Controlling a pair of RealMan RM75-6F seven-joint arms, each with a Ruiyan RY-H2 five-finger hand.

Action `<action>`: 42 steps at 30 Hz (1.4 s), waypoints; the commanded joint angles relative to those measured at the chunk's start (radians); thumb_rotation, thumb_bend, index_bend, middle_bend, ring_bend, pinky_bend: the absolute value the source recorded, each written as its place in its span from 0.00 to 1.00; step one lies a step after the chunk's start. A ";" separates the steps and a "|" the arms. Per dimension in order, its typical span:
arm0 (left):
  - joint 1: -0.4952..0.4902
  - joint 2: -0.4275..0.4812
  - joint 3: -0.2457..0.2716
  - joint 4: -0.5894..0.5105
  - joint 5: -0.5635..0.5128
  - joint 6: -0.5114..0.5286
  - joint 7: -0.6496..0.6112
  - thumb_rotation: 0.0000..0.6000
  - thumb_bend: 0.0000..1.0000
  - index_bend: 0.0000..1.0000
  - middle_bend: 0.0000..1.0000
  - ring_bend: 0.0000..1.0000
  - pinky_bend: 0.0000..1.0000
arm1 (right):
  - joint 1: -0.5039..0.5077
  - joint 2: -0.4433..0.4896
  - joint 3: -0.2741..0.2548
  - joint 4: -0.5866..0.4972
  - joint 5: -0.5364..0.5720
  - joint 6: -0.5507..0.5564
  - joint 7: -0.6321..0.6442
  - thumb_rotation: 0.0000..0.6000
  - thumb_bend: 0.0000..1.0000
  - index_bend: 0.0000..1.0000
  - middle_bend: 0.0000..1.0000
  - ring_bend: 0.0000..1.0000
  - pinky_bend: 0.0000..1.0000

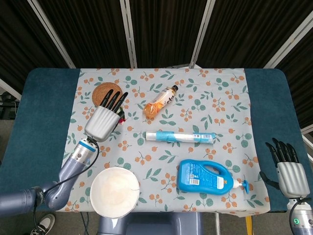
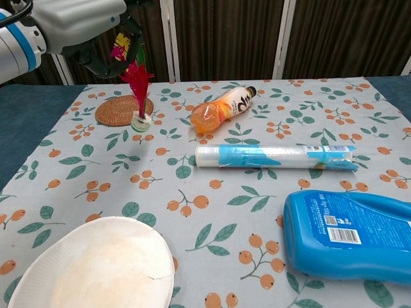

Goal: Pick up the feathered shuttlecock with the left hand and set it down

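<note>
Over the table's (image 1: 44,98) floral cloth (image 2: 257,212), shuttlecock (image 2: 137,80) grasped by left hand (image 1: 101,120); right hand (image 1: 288,171) released off the right edge, dark panelled backdrop (image 1: 161,29)

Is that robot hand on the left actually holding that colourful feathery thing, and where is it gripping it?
Yes. The left robot hand holds the feathered shuttlecock by the top of its feathers, base hanging down. The right robot hand holds nothing.

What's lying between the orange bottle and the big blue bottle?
A clear tube with blue print lies on its side between the orange bottle and the blue bottle. Both views show it, most plainly the head view.
</note>
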 commanded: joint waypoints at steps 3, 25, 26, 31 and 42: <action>0.009 -0.005 0.017 0.009 0.009 0.003 -0.007 1.00 0.48 0.65 0.01 0.00 0.00 | -0.001 0.001 0.000 -0.001 0.000 0.000 0.001 1.00 0.15 0.10 0.00 0.00 0.01; 0.034 -0.018 0.051 0.040 0.022 0.003 -0.026 1.00 0.48 0.65 0.01 0.00 0.00 | -0.001 0.000 -0.001 -0.001 -0.002 0.001 -0.002 1.00 0.15 0.10 0.00 0.00 0.01; 0.035 -0.017 0.052 0.040 0.022 0.002 -0.027 1.00 0.48 0.65 0.01 0.00 0.00 | -0.001 0.000 -0.001 -0.002 -0.002 0.001 -0.002 1.00 0.15 0.10 0.00 0.00 0.01; 0.040 -0.013 0.057 0.043 0.024 0.000 -0.031 1.00 0.48 0.65 0.01 0.00 0.00 | -0.001 0.000 0.000 -0.002 -0.002 0.001 -0.003 1.00 0.15 0.10 0.00 0.00 0.01; 0.046 -0.019 0.060 0.048 0.027 -0.005 -0.037 1.00 0.48 0.65 0.01 0.00 0.00 | -0.001 -0.001 0.000 -0.001 -0.002 0.002 -0.005 1.00 0.15 0.10 0.00 0.00 0.01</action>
